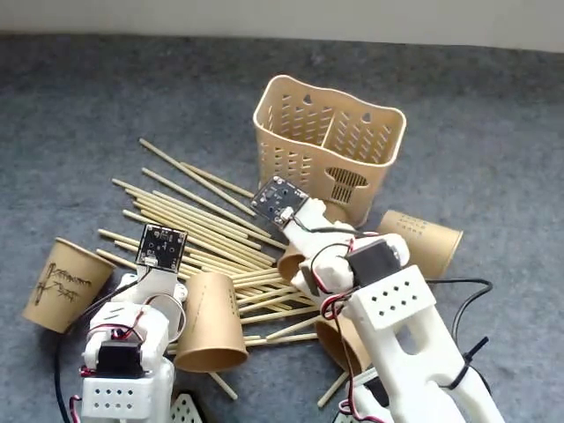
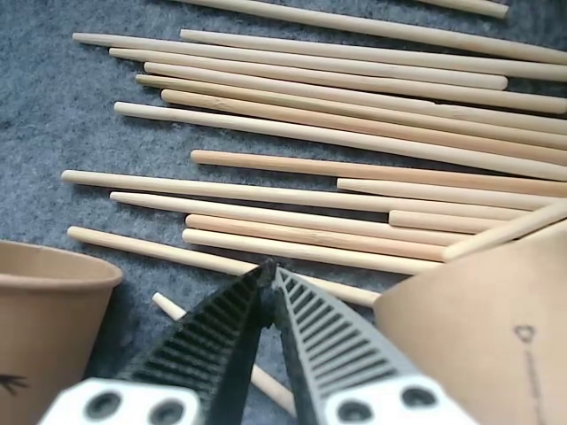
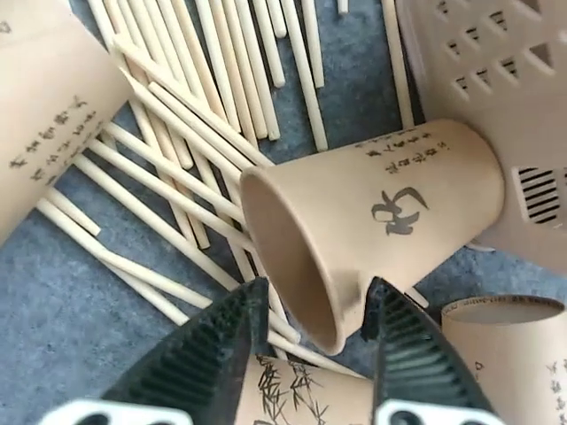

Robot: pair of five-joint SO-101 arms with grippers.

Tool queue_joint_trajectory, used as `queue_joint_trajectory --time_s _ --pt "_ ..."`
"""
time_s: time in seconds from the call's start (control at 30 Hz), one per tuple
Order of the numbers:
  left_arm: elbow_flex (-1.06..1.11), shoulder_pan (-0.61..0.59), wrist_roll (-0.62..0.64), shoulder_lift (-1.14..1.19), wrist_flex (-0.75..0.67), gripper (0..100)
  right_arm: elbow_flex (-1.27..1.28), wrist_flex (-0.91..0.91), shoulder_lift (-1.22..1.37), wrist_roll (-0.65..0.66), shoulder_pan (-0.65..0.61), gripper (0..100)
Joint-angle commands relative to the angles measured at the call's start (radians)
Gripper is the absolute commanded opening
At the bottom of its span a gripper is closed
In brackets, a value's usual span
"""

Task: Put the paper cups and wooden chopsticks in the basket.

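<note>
Right fingers (image 3: 221, 341) were part open, straddling rim of paper cup (image 3: 390, 212), not yet closed. Cup lay on its side over chopsticks (image 3: 204, 115), just beside basket (image 3: 496, 71).
Judged best: pinch rim wall gently to avoid crushing, lift clear of sticks, then swing over basket.
Left fingers (image 2: 235, 323) were nearly together, empty, low over chopsticks.
Room tight: basket wall and second cup (image 3: 505, 345) near; bare mat (image 1: 88, 106) lay well apart.

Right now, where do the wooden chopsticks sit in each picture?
High view: chopsticks fanned mid-table, left of the basket.
Left wrist view: chopsticks just ahead of the shut left gripper.
Right wrist view: chopsticks beside and under the tipped cup at the open right gripper.
Shared landmark: the grey mat.
</note>
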Motion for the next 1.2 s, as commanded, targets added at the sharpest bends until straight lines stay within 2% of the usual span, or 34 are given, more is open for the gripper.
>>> queue_joint_trajectory --time_s 0.0,0.17,0.37,0.53,0.6,1.0,1.17 --pt "0.019 0.010 0.002 -0.002 0.002 1 0.044 -0.117 -0.028 0.014 -0.010 18.3" --pt "0.019 0.010 0.002 -0.002 0.002 1 0.101 -0.193 -0.030 0.014 -0.008 18.3" --pt "0.019 0.010 0.002 -0.002 0.002 1 0.099 -0.199 -0.031 0.014 0.033 17.4" --pt "0.019 0.010 0.002 -0.002 0.002 1 0.097 -0.193 -0.031 0.014 0.045 3.8" --pt "0.019 0.010 0.002 -0.002 0.002 1 0.097 -0.191 -0.033 0.011 0.045 1.2" --pt "0.019 0.010 0.002 -0.002 0.002 1 0.070 -0.124 -0.280 0.005 0.094 0.7" --pt "0.019 0.010 0.002 -0.002 0.002 1 0.070 -0.076 -0.375 -0.064 0.094 0.7"
